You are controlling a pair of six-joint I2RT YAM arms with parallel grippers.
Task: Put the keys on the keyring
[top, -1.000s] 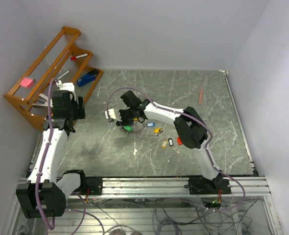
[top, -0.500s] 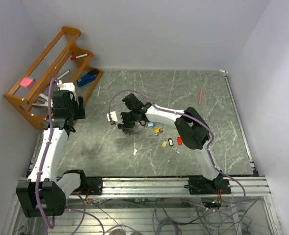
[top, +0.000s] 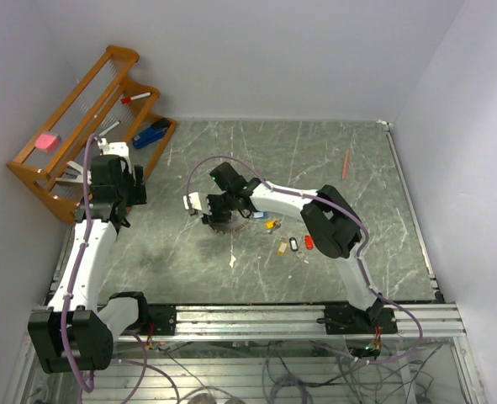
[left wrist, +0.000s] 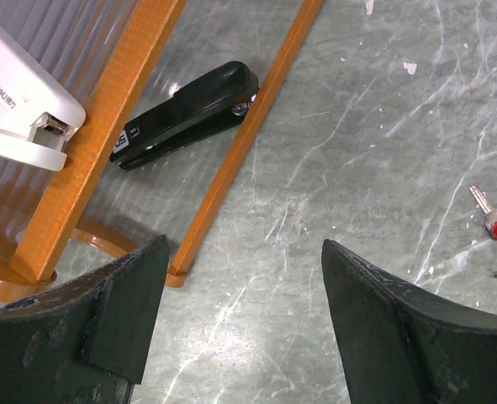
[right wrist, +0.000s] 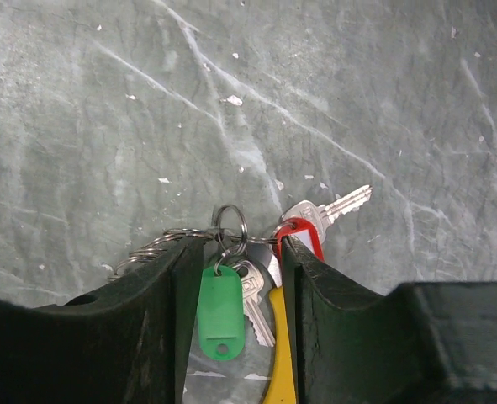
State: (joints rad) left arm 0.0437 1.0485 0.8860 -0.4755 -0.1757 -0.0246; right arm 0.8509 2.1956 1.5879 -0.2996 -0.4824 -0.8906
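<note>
Three keys on the ring by the look of it, several more lying loose

Your right gripper point(right wrist: 235, 252) sits low over the keyring point(right wrist: 277, 353), jaws partly apart, green-tagged key point(right wrist: 220, 311) dangling between them, red-tagged key point(right wrist: 315, 212) just past the right fingertip; can't tell if they're pinching the ring wire or only straddling it; left gripper point(left wrist: 244, 278) is spread wide with nothing in it, way off by the wooden rack point(left wrist: 105, 109) and black stapler point(left wrist: 189, 114); loose keys point(top: 293, 244) lie on the marble tabletop point(top: 315, 160) just right of the bunch; next I'd guess you bring the left over to steady the ring, then fetch a loose tag; they're tiny and flat, so go slow
</note>
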